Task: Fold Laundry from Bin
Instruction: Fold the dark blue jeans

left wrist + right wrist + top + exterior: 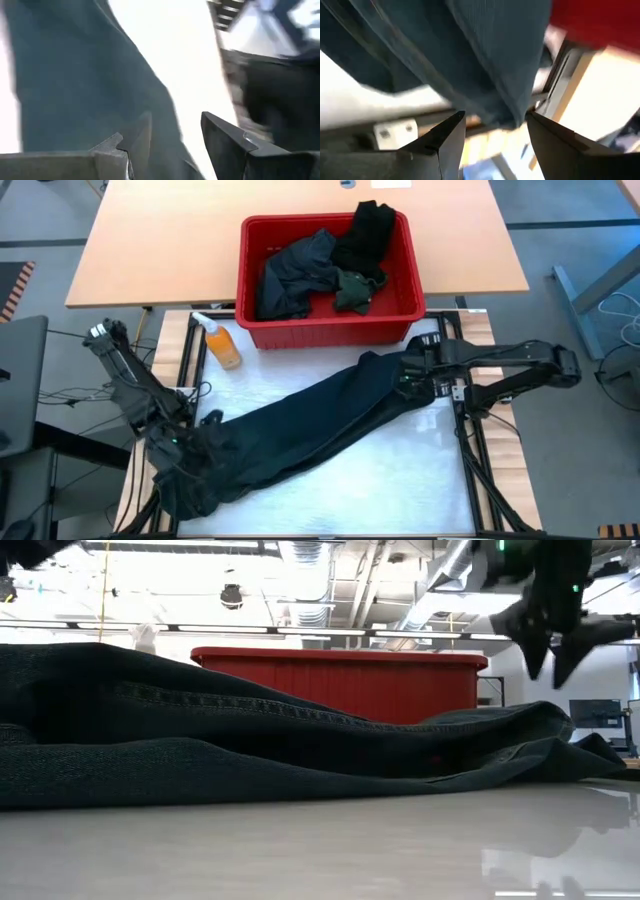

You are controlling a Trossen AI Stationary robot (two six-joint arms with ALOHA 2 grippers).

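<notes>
Dark navy jeans [310, 425] lie stretched slantwise on the white table top, from the near left corner toward the bin; they show flat and creased in the low view [250, 730]. The red bin [330, 330] stands behind them and holds more dark laundry [300, 275], with a black piece [365, 235] draped over its far rim. My left gripper [178, 442] hovers open over the jeans' near left end [75, 75]. My right gripper [418, 375] hangs open above the jeans' far right end [510, 60], its fingers [535, 650] pointing down and clear of the cloth.
An orange bottle [222, 345] stands on the table left of the bin. A wooden table [150, 250] stands beyond the bin. Bare white table top [400, 480] shows on the near right. The table's frame rails [470, 450] run along its right edge.
</notes>
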